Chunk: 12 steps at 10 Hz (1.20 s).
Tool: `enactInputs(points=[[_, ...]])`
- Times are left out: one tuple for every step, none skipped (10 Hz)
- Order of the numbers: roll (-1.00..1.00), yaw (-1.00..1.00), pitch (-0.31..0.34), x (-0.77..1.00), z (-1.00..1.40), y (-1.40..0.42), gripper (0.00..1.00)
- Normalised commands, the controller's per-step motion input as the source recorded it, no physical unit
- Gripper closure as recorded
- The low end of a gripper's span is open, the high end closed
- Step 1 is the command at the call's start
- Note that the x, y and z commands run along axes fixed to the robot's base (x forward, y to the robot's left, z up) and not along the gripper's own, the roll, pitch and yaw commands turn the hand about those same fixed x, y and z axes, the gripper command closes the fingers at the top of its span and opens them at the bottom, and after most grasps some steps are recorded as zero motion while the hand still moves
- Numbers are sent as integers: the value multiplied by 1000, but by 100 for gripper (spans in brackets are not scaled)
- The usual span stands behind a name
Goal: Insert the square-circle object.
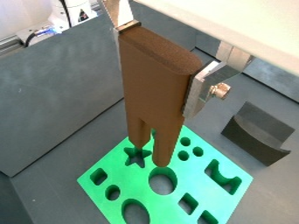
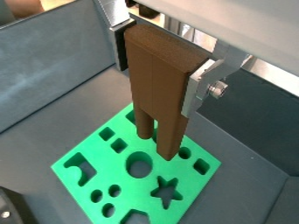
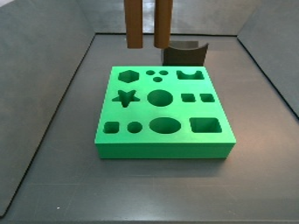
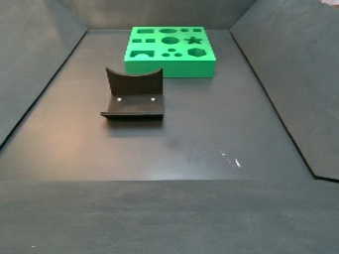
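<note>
In a wrist view I see the pincer (image 1: 163, 74) clamped on the square-circle object (image 1: 156, 87), a tall brown block with a flat rectangular body and two prongs at its lower end. One flat silver finger (image 1: 201, 87) presses its narrow edge; the opposite finger shows at the block's other narrow edge. The block hangs upright, prongs down, above a bright green board (image 1: 163, 179) cut with shaped holes. One prong tip covers part of a star-shaped hole (image 1: 135, 157); I cannot tell whether the tips touch the board.

In the second wrist view the same block (image 2: 158, 83) is gripped in the pincer (image 2: 162, 61), with a silver finger (image 2: 198, 83) on each side. The prongs hang over the green board (image 2: 135, 179), near a round hole (image 2: 140, 162).

In a side view only the two brown prongs (image 3: 149, 22) show, entering from above, clearly in the air above the green board (image 3: 163, 144). A dark block with a curved notch (image 3: 184, 52) stands behind the board on the grey tabletop (image 3: 47, 157).

In the remaining side view I see the green board (image 4: 169, 52) far off and the dark notched block (image 4: 133, 94) nearer; the pincer and brown block are out of view.

I judge the block stiff and light, probably printed plastic with smooth faces, so a firm hold high on the flat body, as now, should stop it from twisting.
</note>
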Motion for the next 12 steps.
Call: enactInputs(points=[[233,0,-40,0,-929,-906,100],[256,6,0,0,-903,-866,100],[281,46,0,0,-846,-834,100],[283,46,0,0,-849,-829,100],[309,23,0,0,-794,-669,100],[221,0,3,0,-846,-323,100],[3,0,0,0,-483,-17,100],[-101,0,0,-151,-457,0,100],[-116,0,0,-214,-303,0,100],[-121,0,0,-149,-163,0,100],[-136,23,0,-174,-100,0,100],[-147,20,-3,-226,-54,0,100]])
